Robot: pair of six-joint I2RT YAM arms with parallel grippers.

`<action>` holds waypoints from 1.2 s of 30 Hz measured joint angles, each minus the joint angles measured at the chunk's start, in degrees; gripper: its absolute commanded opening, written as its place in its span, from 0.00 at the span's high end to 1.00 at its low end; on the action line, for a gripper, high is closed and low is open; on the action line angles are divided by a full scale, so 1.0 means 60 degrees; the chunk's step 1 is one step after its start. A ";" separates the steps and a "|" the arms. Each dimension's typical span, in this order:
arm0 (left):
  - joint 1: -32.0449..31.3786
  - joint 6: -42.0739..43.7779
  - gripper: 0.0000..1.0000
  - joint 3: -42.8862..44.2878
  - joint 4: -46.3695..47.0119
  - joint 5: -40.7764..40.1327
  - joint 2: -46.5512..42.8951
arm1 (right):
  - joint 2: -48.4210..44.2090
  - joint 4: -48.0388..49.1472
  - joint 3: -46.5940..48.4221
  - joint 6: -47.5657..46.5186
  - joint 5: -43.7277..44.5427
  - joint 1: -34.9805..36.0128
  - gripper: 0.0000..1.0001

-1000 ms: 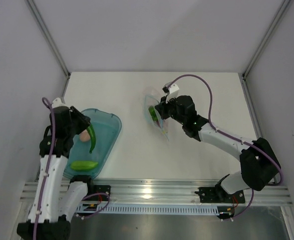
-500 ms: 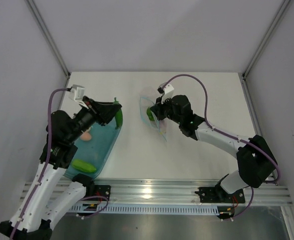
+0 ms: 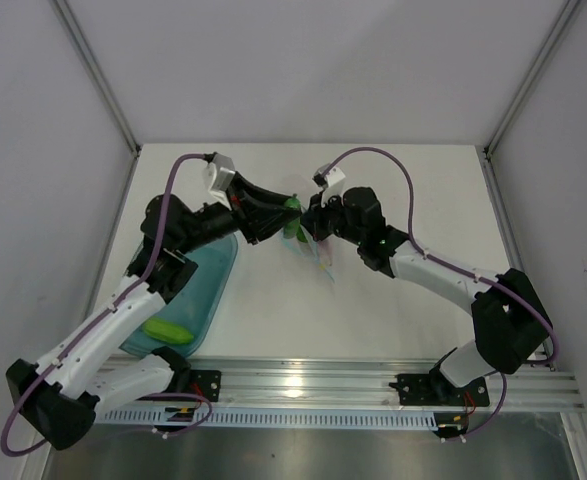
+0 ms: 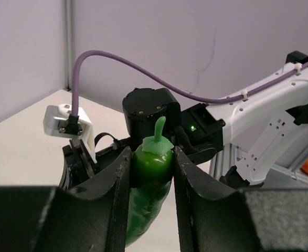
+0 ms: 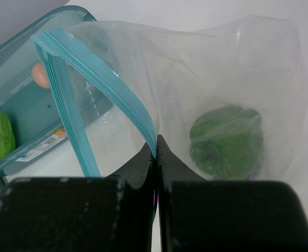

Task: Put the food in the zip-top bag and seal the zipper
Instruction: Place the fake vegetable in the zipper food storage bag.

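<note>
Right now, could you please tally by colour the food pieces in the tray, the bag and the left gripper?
Green: 3 (chili in the left gripper, pepper in the bag, cucumber in the tray)
Pink: 1 (pink piece in the tray)
Total: 4

A translucent blue tray (image 3: 211, 287) lies on the white table (image 3: 273, 315).

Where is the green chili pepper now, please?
The chili pepper is mid-table in the top view, clamped in the left gripper, beside the right gripper's zip-top bag.
</note>
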 measured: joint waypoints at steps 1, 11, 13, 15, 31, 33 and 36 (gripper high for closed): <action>0.0000 0.0036 0.99 0.0033 0.0186 0.0193 0.0211 | 0.0000 0.0000 0.0000 0.0022 -0.0055 -0.0022 1.00; -0.0011 0.0270 0.99 0.0062 0.1490 0.1348 0.1366 | -0.0219 0.0066 -0.0095 0.0280 -0.0565 -0.0288 1.00; -0.0011 0.0393 0.99 0.0062 0.1668 0.1388 0.1494 | -0.0291 0.0098 -0.0095 0.0350 -0.0652 -0.0313 1.00; -0.0007 0.0543 1.00 0.0062 0.1770 0.1443 0.1654 | -0.0331 0.0175 -0.0095 0.0386 -0.0721 -0.0350 1.00; 0.0517 0.0973 0.99 -0.0750 0.2645 0.1042 0.2903 | -0.0375 0.0488 -0.0328 0.0856 -0.1322 -0.0645 1.00; 0.0576 0.1038 0.99 -0.0809 0.2677 0.0994 0.3078 | -0.0375 0.0495 -0.0339 0.0863 -0.1359 -0.0663 1.00; 0.0630 0.1122 0.96 -0.0834 0.2714 0.0976 0.3340 | -0.0375 0.0510 -0.0382 0.0889 -0.1399 -0.0692 1.00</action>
